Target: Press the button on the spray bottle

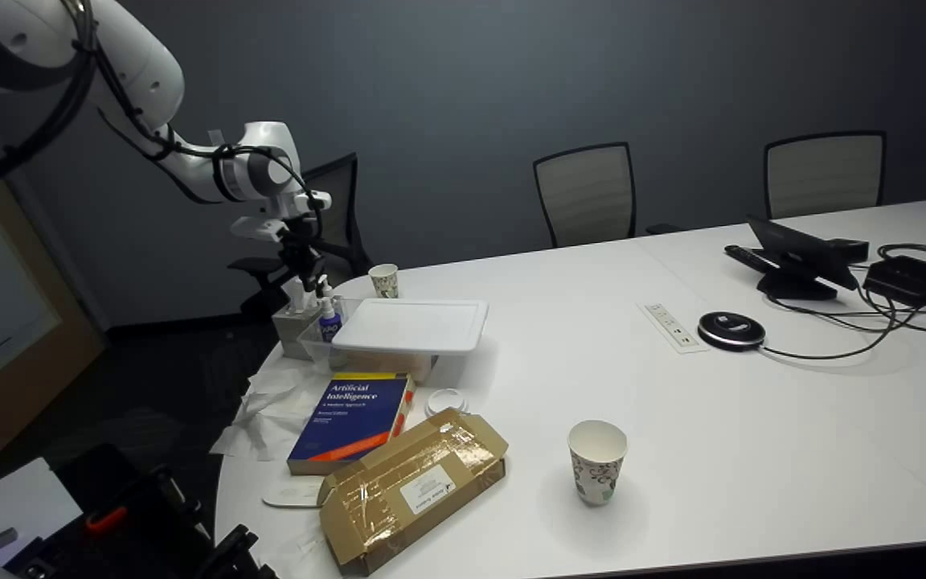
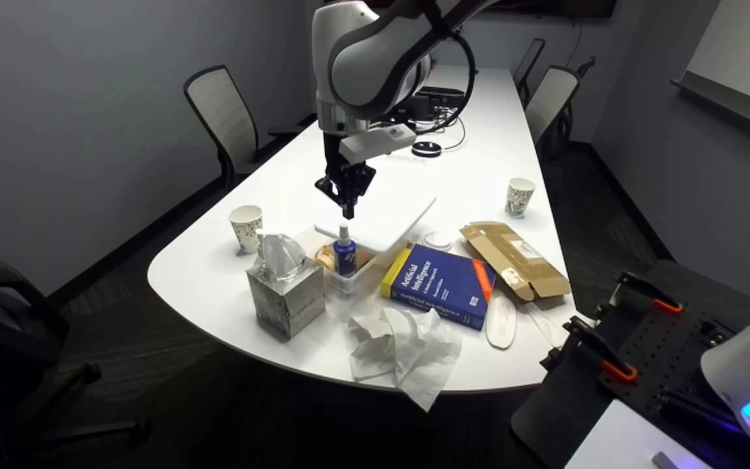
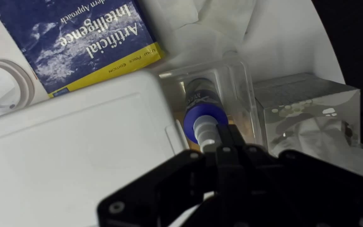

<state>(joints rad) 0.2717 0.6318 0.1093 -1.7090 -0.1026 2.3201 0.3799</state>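
Note:
The spray bottle is blue with a white nozzle on top. It stands upright in a clear plastic bin and shows in both exterior views [image 1: 330,323] [image 2: 345,257] and in the wrist view [image 3: 204,104]. My gripper [image 2: 347,210] is shut with its fingertips pointing down just above the nozzle in an exterior view. In the wrist view the fingertips [image 3: 228,130] lie together beside the nozzle and partly cover its top. Nothing shows between them. I cannot tell whether they touch the nozzle.
A white lid [image 3: 74,151] lies partly over the clear bin [image 2: 375,273]. A silvery tissue box [image 2: 287,303] stands beside it. A blue book [image 2: 440,283], a cardboard box [image 1: 415,482] and paper cups [image 1: 596,462] [image 2: 246,228] are around. Another white pump top [image 1: 323,283] shows behind the bottle.

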